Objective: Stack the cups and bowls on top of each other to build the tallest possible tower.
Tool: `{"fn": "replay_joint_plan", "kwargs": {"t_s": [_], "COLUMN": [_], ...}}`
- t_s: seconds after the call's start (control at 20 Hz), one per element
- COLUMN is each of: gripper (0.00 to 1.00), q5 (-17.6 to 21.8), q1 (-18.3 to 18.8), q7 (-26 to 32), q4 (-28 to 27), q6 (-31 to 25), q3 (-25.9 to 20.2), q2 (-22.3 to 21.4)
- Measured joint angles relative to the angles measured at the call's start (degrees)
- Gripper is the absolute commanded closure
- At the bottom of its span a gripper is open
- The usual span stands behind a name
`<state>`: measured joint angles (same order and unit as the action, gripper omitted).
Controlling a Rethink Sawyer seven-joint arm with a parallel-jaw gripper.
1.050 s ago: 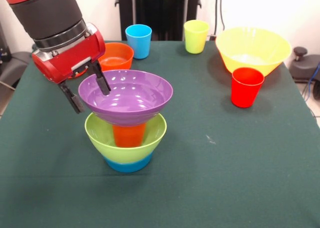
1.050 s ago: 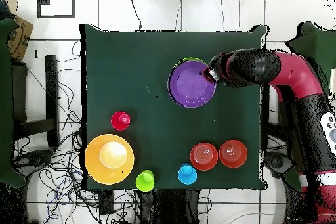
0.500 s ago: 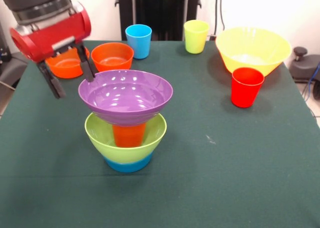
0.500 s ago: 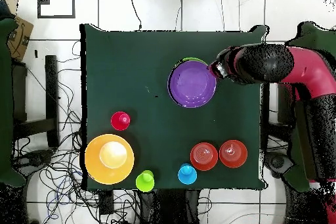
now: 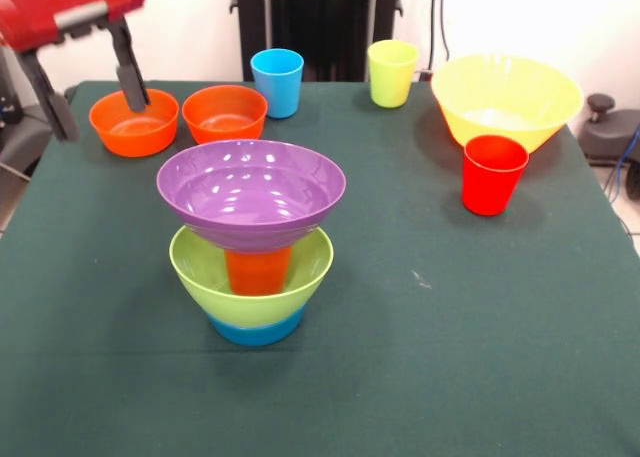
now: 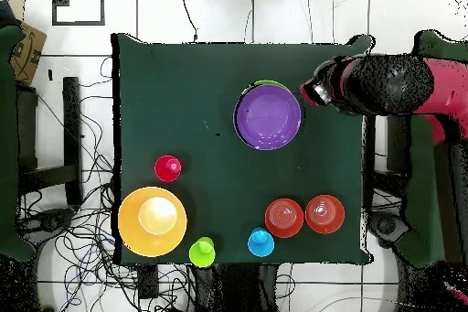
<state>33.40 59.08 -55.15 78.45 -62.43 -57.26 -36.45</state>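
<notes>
The tool [image 5: 90, 87] hangs at the upper left of the front view, its two dark fingers [image 5: 128, 65] spread apart and holding nothing, above the worktop's [image 5: 450, 327] left edge. Just beside it sit two small orange bowls [image 5: 134, 123], side by side, one [image 5: 224, 113] nearer the centre. Right of them stands a light blue cup [image 5: 277, 82]. Nearer the camera rises the tower [image 5: 252, 239]: a small blue bowl [image 5: 256, 328] at the bottom, a lime green bowl [image 5: 250, 279] in it, an orange cup [image 5: 257, 271] standing inside that, and a wide purple bowl [image 5: 251, 194] resting upright on top. Farther right a yellow-green cup [image 5: 392, 72] stands at the back edge, then a large yellow bowl [image 5: 506, 99], with a red cup [image 5: 493, 174] just in front of it. A dark green cloth covers the worktop. From overhead, pale floor tiles [image 6: 219, 11] surround it, with black cables [image 6: 73, 244] tangled along one side. No writing or labels can be read.
</notes>
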Motion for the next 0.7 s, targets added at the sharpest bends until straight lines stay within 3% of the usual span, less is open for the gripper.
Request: {"fn": "replay_joint_plan", "kwargs": {"t_s": [0.7], "gripper": [0.00], "q5": [-2.3], "q1": [2.0], "q7": [0.0], "q4": [4.1], "q6": [-11.7], "q3": [0.0], "q2": [-12.9]}}
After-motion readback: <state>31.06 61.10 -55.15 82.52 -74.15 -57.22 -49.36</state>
